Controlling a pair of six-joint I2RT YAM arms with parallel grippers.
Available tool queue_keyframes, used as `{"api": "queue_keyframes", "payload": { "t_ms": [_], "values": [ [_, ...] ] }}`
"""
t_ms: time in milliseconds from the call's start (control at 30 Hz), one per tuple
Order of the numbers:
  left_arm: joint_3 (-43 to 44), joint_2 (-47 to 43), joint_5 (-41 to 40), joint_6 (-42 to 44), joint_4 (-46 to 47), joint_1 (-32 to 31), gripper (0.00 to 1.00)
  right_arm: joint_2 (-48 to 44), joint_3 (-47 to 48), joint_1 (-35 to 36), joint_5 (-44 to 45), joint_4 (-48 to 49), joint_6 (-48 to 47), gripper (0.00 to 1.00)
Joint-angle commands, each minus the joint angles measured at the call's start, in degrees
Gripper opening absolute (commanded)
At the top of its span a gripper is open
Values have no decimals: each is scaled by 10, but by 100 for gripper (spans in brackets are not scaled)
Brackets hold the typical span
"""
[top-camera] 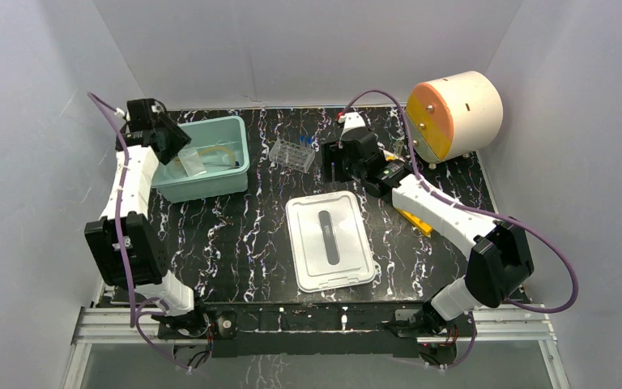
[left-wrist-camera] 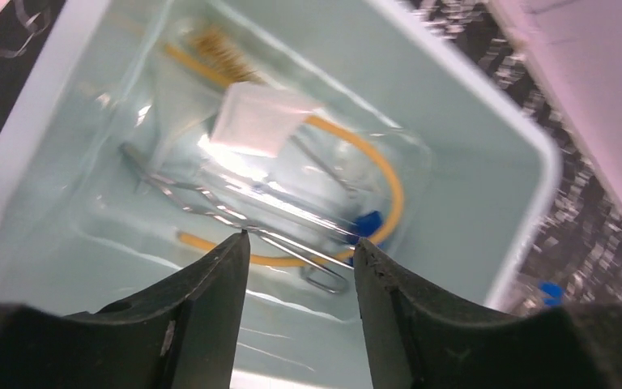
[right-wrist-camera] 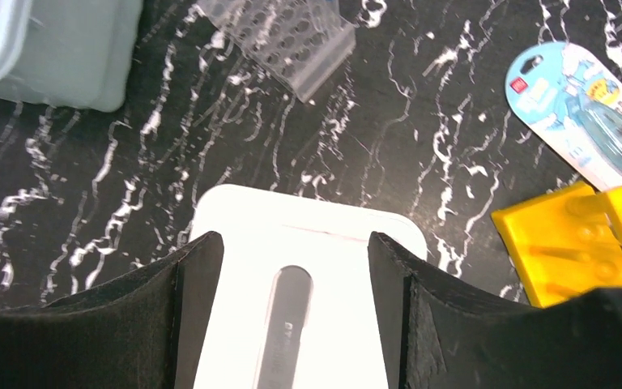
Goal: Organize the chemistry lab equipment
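My left gripper (left-wrist-camera: 301, 243) hangs over the far-left teal bin (left-wrist-camera: 486, 211), jaws half open, empty; right gripper (right-wrist-camera: 291, 239) above the white lid (right-wrist-camera: 340, 324), wide open, empty.

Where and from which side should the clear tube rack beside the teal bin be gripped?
Probably from above, the right gripper closing across the short width of the clear tube rack at its empty near end. It sits flat on the table, and blue-capped tubes stand toward its far side.
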Motion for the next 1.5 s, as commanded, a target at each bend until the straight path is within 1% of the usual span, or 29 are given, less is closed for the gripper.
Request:
{"api": "queue_keyframes", "payload": {
  "t_ms": [0,133,200,267,333,467,600,700,800,1000,1233,1300,1367,1467],
  "values": [
    [56,-80,133,58,-22,-5,52,9,23,-7,42,-61,-6,75],
    [65,-101,215,85,-21,-40,57,19,14,-11,61,-125,18,75],
    [69,-104,195,102,-30,-82,63,25,7,-15,66,-161,34,74],
    [79,-103,158,136,-45,-139,69,30,-7,-18,74,-194,53,73],
    [77,-106,147,156,-50,-169,75,30,-30,-19,70,-211,66,71],
    [68,-110,148,172,-53,-202,86,26,-80,-20,50,-222,90,63],
    [57,-110,150,168,-48,-220,98,19,-132,-20,12,-193,97,62],
    [54,-112,150,162,-46,-220,98,25,-154,-20,3,-180,103,62],
    [55,-112,152,159,-45,-220,98,38,-165,-20,-2,-168,101,59],
    [56,-112,152,159,-43,-220,98,60,-176,-20,-9,-152,91,42],
    [52,-113,152,151,-39,-220,98,76,-195,-20,-15,-116,68,36],
    [51,-113,155,145,-38,-220,98,77,-198,-20,-11,-111,62,29],
    [51,-113,164,141,-37,-220,98,69,-198,-20,22,-117,61,20],
    [50,-113,162,130,-34,-220,98,35,-202,-20,42,-109,39,15]
  ]
}}
